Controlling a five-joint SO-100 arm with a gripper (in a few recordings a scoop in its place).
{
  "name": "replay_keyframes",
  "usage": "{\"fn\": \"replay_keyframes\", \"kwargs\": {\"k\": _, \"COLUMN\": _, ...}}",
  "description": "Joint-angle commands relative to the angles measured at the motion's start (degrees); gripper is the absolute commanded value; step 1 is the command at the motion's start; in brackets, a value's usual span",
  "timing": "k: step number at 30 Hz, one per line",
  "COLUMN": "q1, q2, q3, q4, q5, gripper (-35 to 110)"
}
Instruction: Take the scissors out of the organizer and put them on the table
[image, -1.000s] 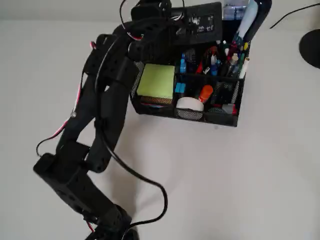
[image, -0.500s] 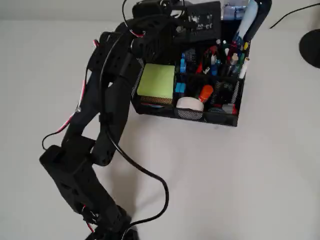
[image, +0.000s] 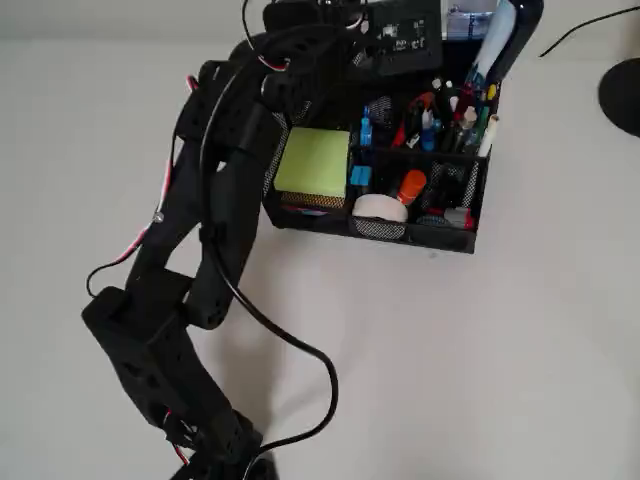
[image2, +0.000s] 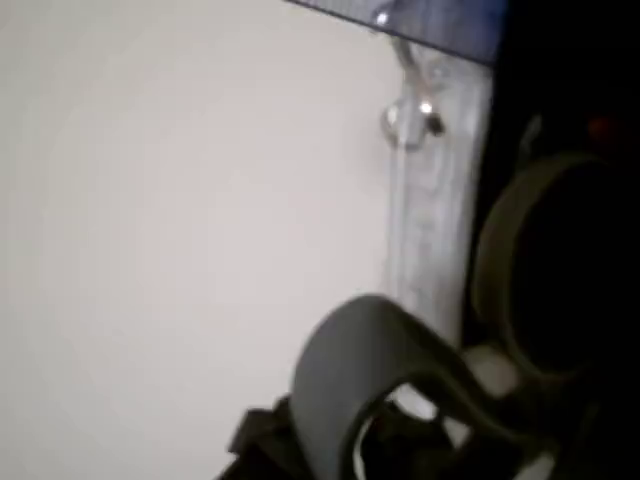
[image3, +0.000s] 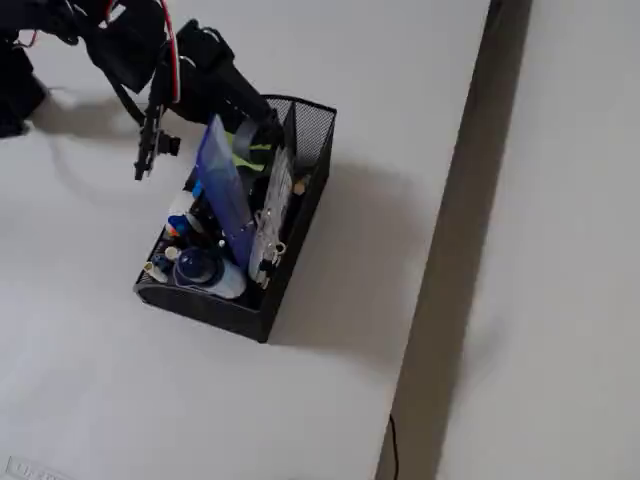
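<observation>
Scissors: grey loop handle (image2: 370, 370) sits close before the wrist camera, at the organizer's back, blades out of sight.
Gripper: (image3: 262, 122) reaches into the back corner of the organizer (image: 470, 215); whether the jaws are spread or pinching the handle I cannot tell.
Advice: lift straight up, clear of the mesh wall and pens, before swinging out over the table (image: 480, 370).
Hidden: fingertips, blades.

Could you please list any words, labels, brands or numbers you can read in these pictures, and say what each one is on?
None can be read.
Small black circuit board above the black wire-mesh organizer: white marks, too small to read.
Pens and markers: any print is too blurred.
Lime-green sticky-note pad: blank.
</observation>
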Motion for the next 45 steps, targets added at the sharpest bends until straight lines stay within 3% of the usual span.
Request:
{"fn": "replay_keyframes", "kwargs": {"k": 1, "q1": -0.4, "q2": 3.8, "q3": -0.9, "q4": 1.3, "q5": 1.0, "gripper": 0}}
{"fn": "replay_keyframes", "kwargs": {"k": 33, "q1": -2.7, "q2": 40.3, "q3": -0.4, "q4": 24.3, "q5": 1.0, "gripper": 0}}
{"fn": "replay_keyframes", "kwargs": {"k": 45, "q1": 0.7, "q2": 56.8, "q3": -0.1, "q4": 42.3, "q5": 1.6, "gripper": 0}}
